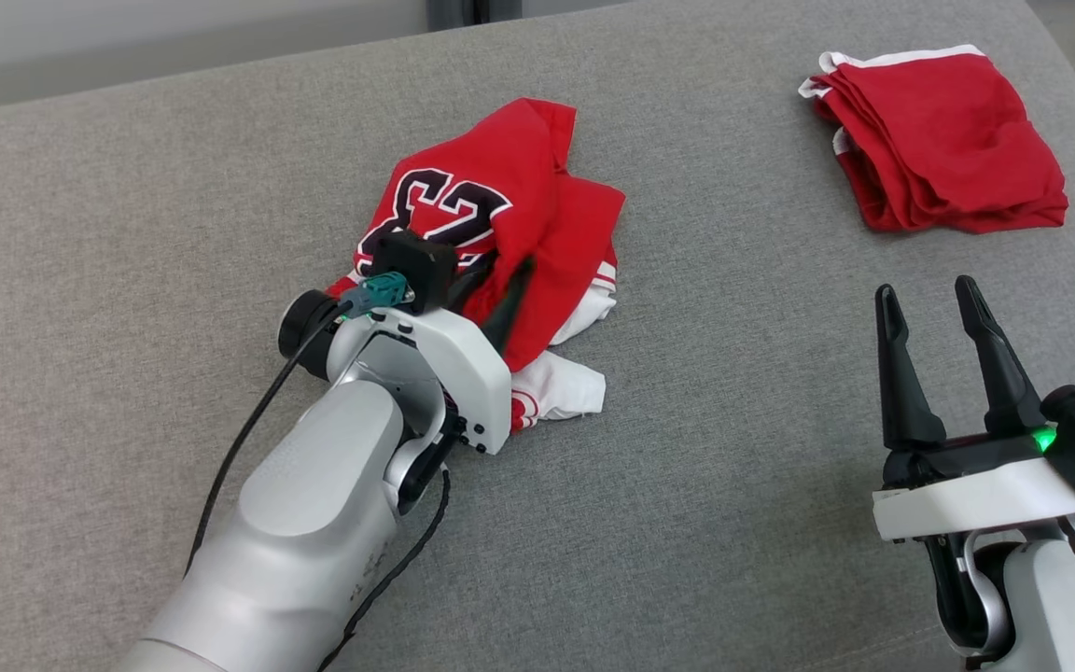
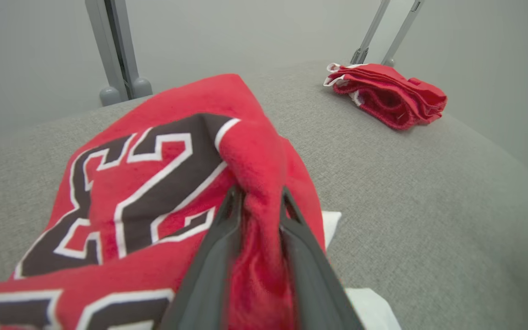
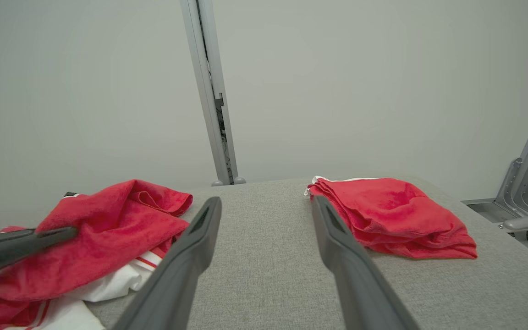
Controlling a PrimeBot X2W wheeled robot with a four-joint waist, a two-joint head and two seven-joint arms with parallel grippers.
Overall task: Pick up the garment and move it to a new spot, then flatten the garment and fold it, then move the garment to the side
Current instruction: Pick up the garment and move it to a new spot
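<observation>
The crumpled red jersey (image 1: 500, 177) lies in the middle of the grey cushioned surface (image 1: 733, 448), a raised fold of it pinched between the narrowly parted fingers of the left gripper (image 2: 259, 195), while the right gripper (image 1: 928, 291) stands wide open and empty, well apart from it.

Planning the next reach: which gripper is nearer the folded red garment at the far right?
Right. The right gripper hangs open just short of the folded red garment, not touching; the left gripper is farther off, fingers around a fold of the crumpled jersey.
</observation>
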